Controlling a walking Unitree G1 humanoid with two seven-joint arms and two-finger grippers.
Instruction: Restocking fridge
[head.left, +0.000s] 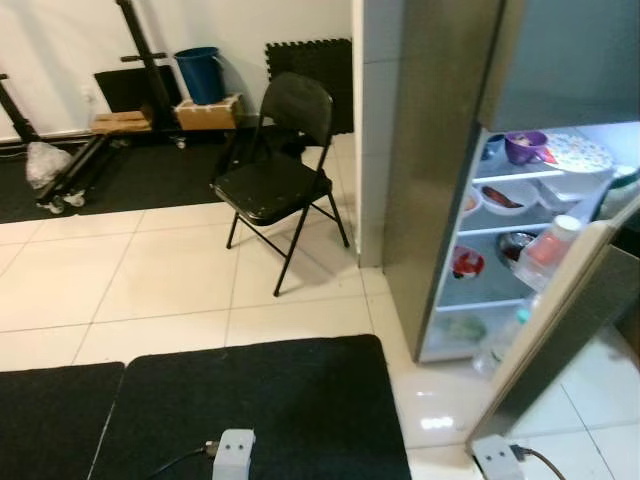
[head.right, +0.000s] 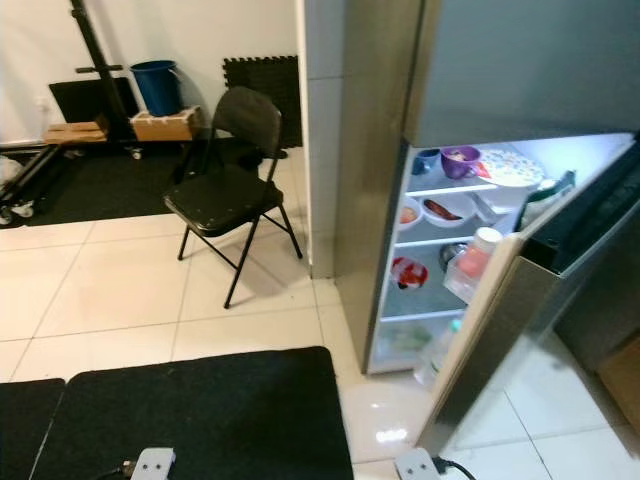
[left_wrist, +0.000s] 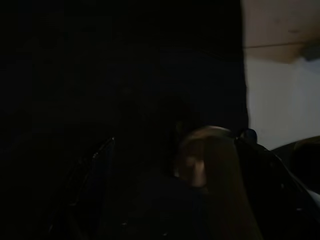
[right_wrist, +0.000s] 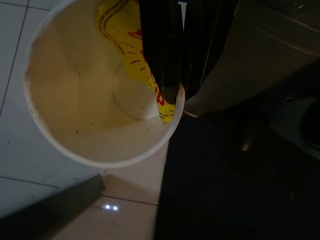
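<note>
The fridge (head.left: 430, 180) stands at the right with its lower door (head.left: 560, 320) swung open. On its lit shelves are a purple bowl (head.left: 524, 146), a patterned plate (head.left: 577, 153), several bowls and a red-topped dish (head.left: 467, 262). Bottles (head.left: 548, 245) stand in the door rack. In the right wrist view my right gripper (right_wrist: 181, 95) is shut on the rim of a white paper cup (right_wrist: 90, 100) with a yellow label inside; tiled floor lies beneath it. The left wrist view is very dark; a dim round thing (left_wrist: 205, 155) sits in front of my left gripper.
A black folding chair (head.left: 275, 175) stands on the tiles left of the fridge. Black mats (head.left: 250, 400) lie in front of me. By the back wall are a blue bucket (head.left: 202, 74), a cardboard box (head.left: 207, 112) and black stands (head.left: 80, 160).
</note>
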